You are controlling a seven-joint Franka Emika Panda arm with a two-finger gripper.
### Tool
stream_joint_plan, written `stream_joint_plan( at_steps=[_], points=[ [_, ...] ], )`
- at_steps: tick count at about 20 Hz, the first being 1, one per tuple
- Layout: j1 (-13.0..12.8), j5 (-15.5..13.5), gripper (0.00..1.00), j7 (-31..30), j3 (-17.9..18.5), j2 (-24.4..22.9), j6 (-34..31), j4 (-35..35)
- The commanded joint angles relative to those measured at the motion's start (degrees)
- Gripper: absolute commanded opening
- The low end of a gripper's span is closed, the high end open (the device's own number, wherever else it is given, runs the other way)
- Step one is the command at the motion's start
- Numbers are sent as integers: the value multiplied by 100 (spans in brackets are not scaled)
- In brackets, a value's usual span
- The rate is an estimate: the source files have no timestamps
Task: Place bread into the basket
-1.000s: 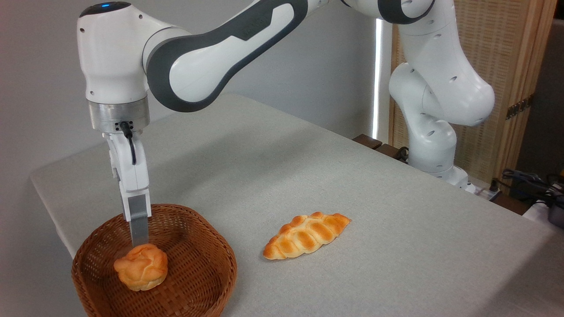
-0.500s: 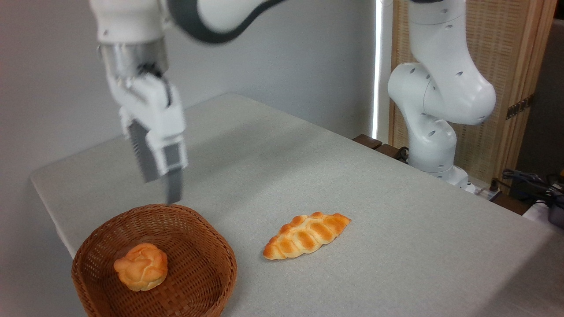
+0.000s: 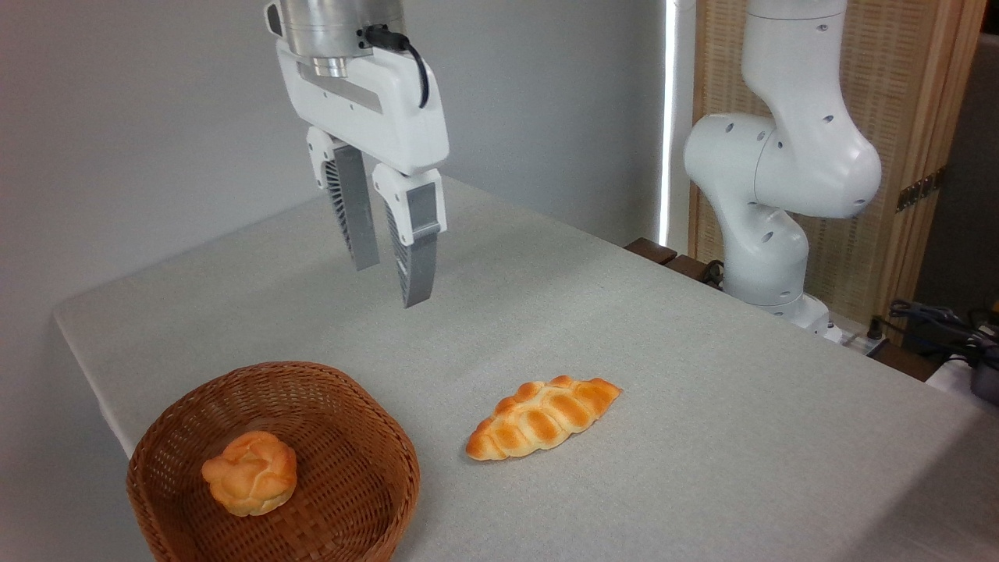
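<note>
Grey cloth-covered table [image 3: 663,375] carries everything; the white Franka arm [image 3: 780,172] rises at its far right edge. Its two-finger gripper [image 3: 390,285] hangs high above the tabletop, fingers apart and holding nothing. A round brown woven wicker basket [image 3: 359,437] near the front left corner contains the small knotted golden-orange bun [image 3: 250,472]. A longer braided oval loaf [image 3: 542,416] lies on the cloth just right of the basket.

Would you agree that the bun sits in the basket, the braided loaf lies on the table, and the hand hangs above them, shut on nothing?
Not quite: the camera view shows the hand open, its fingers apart. The rest holds: the bun sits in the basket, the braided loaf lies on the table, and the hand holds nothing.
</note>
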Motion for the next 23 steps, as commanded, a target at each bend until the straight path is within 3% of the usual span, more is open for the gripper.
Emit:
stream_joint_plan(
  at_steps=[1,4,5,23],
  points=[
    [-89,-62,100,93,110,-53,-310,-91],
    [-728,-45,100,102,777,-53,-443,-56],
    [-774,-45,100,102,840,-44,-443,-38],
    [-845,-27,100,102,902,44,-399,68]
  ],
)
